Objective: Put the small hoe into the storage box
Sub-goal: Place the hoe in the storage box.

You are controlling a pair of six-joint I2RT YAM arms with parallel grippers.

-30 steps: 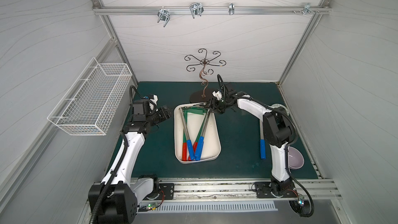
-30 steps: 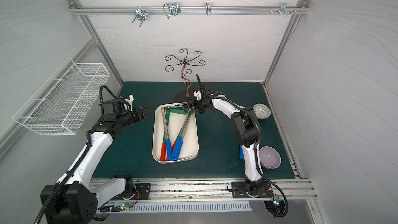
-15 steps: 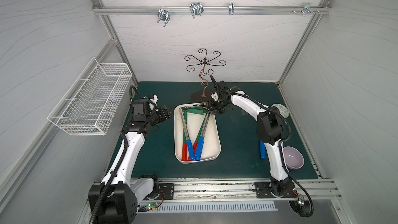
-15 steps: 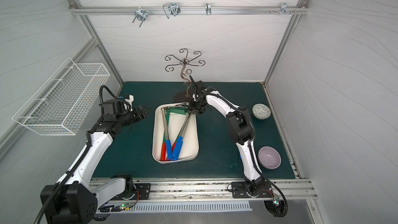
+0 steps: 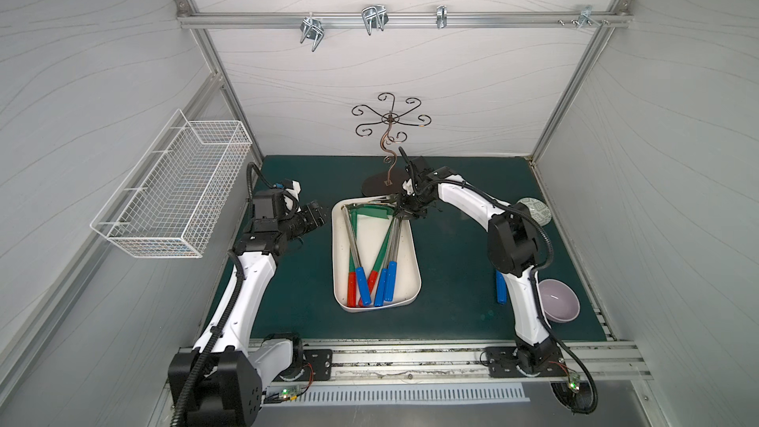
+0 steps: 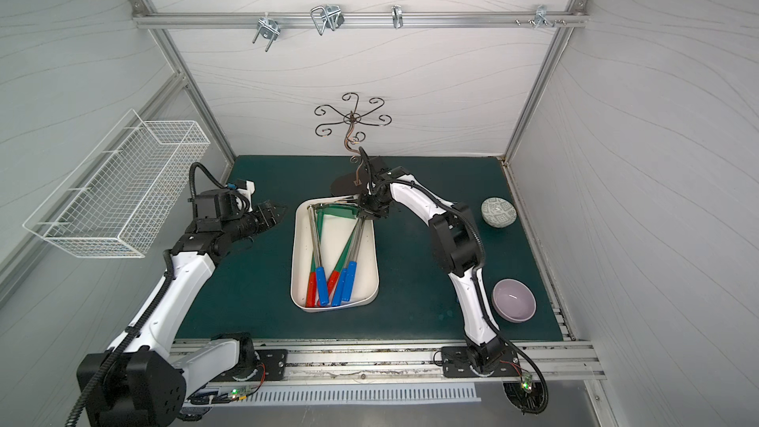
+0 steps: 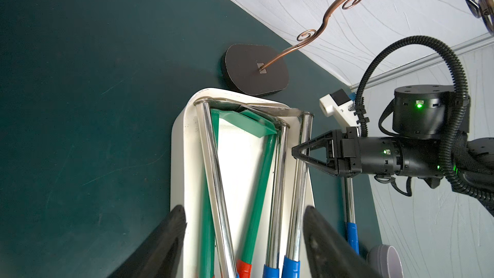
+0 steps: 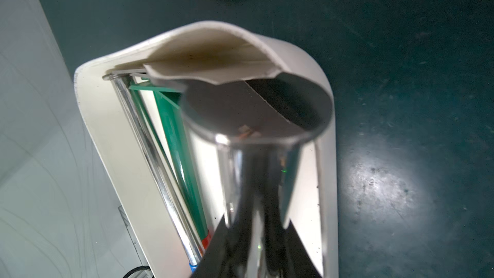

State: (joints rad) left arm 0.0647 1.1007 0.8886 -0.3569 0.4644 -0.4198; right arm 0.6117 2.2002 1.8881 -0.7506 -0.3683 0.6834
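The storage box (image 5: 415, 281) (image 6: 371, 281) is a cream-white tray in the middle of the green mat, also in the left wrist view (image 7: 179, 156) and the right wrist view (image 8: 107, 135). Several hoes with chrome or green shafts and blue or red handles lie in it. My right gripper (image 5: 404, 211) (image 6: 367, 211) (image 7: 294, 153) (image 8: 254, 225) is at the box's far right corner, shut on the chrome shaft of the rightmost small hoe (image 5: 395, 240) (image 7: 300, 183) (image 8: 240, 177). My left gripper (image 5: 324, 215) (image 6: 279, 211) (image 7: 244, 236) hangs open and empty left of the box.
Another blue-handled hoe (image 5: 500, 287) (image 7: 350, 225) lies on the mat behind the right arm. A scrolled metal stand (image 5: 382, 186) is just behind the box. A patterned bowl (image 6: 498, 211) and a lilac bowl (image 5: 558, 299) sit at the right. A wire basket (image 5: 172, 191) hangs on the left wall.
The right gripper's jaws have closed on the chrome shaft at the box's far right corner, and that arm's elbow swung a little leftward. The left arm has stayed still.
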